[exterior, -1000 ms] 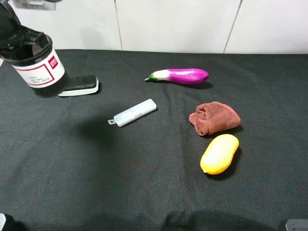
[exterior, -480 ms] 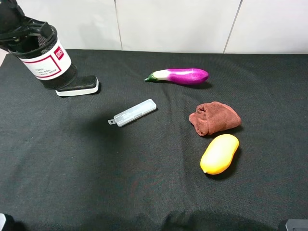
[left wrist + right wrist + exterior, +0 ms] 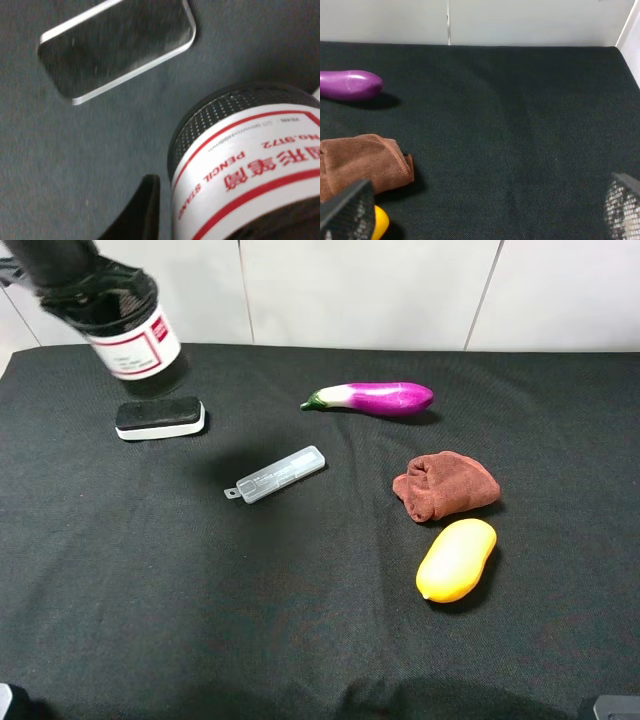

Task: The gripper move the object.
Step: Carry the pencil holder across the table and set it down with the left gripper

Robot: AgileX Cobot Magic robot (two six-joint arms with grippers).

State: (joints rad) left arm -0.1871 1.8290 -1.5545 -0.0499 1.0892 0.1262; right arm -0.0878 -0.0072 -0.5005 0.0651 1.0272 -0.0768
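The black wire-mesh pen cup (image 3: 138,342) with a white, red-bordered label hangs tilted above the table's far left, behind the eraser block. My left gripper (image 3: 88,288) is shut on the cup's upper rim. In the left wrist view the cup (image 3: 250,160) fills the lower right, with one dark finger (image 3: 140,212) beside it. My right gripper (image 3: 482,210) is open and empty, its mesh-patterned fingertips (image 3: 345,210) wide apart over the black cloth.
A black-and-white eraser block (image 3: 160,420) lies just in front of the cup. A clear plastic case (image 3: 277,473) lies mid-table. A purple eggplant (image 3: 375,398), a brown cloth (image 3: 445,485) and a yellow mango (image 3: 457,559) lie to the right. A white wall runs behind.
My left gripper has carried the pen cup to the right and toward the back, uncovering the eraser block. The other objects have not moved.
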